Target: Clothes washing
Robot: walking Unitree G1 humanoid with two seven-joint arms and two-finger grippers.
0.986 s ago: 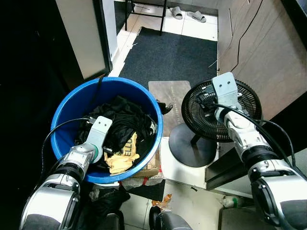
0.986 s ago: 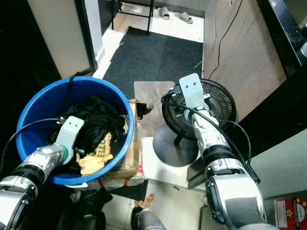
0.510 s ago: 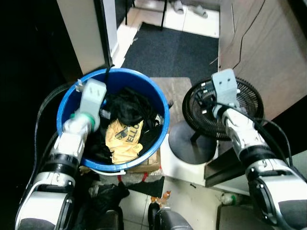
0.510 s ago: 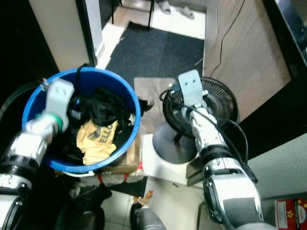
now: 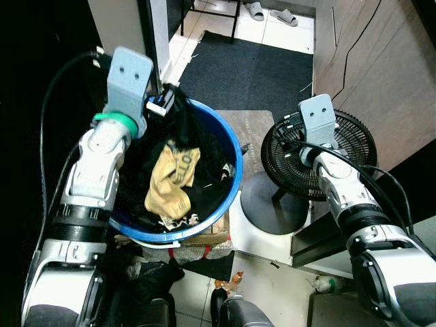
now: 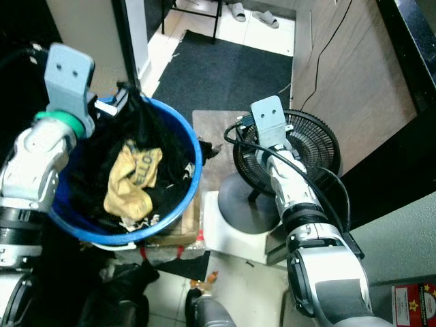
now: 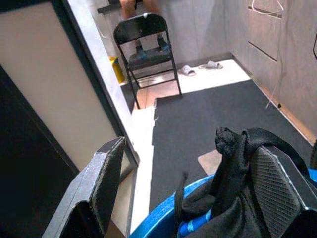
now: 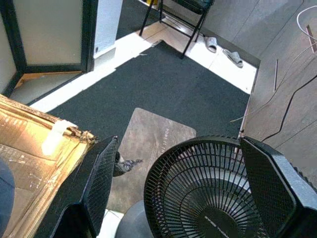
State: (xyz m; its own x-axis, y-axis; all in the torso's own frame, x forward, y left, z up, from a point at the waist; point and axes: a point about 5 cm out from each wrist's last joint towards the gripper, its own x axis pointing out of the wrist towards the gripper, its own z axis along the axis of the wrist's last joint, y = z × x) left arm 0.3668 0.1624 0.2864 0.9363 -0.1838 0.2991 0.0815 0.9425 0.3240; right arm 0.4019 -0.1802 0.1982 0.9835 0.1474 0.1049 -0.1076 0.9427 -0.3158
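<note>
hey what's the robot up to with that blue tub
It is unloading laundry. The left gripper is raised over the far rim of the blue tub, with a black garment draped over one finger and trailing down into the tub. A yellow printed garment and more dark clothes lie inside. The right gripper hangs open over a black floor fan, holding nothing.

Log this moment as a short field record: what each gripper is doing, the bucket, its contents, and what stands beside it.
left gripper: raised above the bucket's far rim, black garment draped on one finger, jaws apart
right gripper: hovering over the fan, jaws open, holding nothing
bucket: blue, round
contents: black clothes, yellow printed garment
beside: black floor fan on a round base
floor: dark mat
</note>
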